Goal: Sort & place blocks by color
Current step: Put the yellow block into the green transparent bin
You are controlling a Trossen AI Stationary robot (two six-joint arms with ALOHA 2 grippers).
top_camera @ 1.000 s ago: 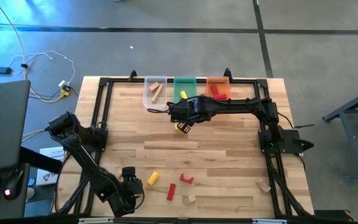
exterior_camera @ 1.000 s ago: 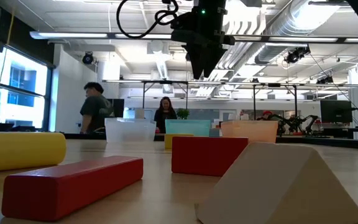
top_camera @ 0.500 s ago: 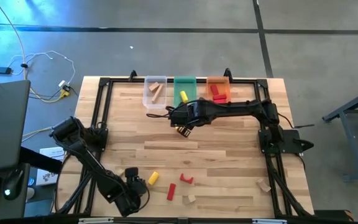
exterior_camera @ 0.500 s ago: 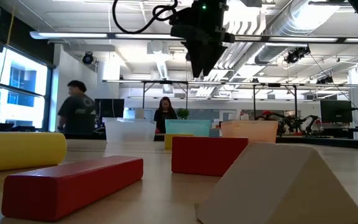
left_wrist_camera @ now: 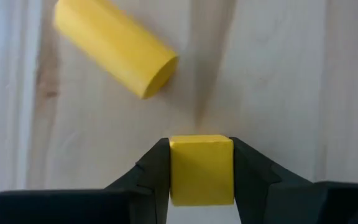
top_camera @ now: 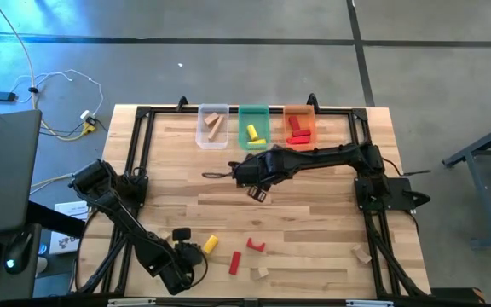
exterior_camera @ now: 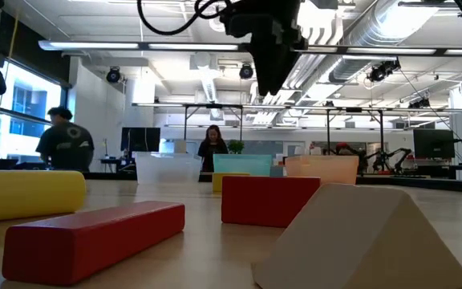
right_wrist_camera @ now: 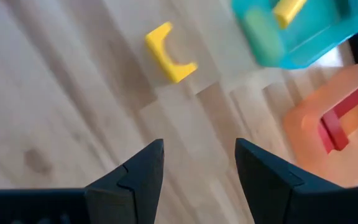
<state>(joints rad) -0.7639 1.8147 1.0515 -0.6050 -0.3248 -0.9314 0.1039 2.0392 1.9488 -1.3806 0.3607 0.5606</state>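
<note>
Your left gripper (left_wrist_camera: 201,163) at 7 o'clock is clamped on a yellow cube (left_wrist_camera: 201,168), near the yellow cylinder (left_wrist_camera: 112,46). If you lift it carelessly, it may slip. The right gripper (right_wrist_camera: 199,163), empty and open, has moved from the green bin (top_camera: 252,119) toward the table centre, above a yellow arch (right_wrist_camera: 169,52).

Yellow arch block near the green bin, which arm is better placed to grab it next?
Right. The right hand is open and empty, hovering near the yellow arch and green bin. The left hand is shut on a yellow cube at the table's opposite edge, busy and farther off.
</note>
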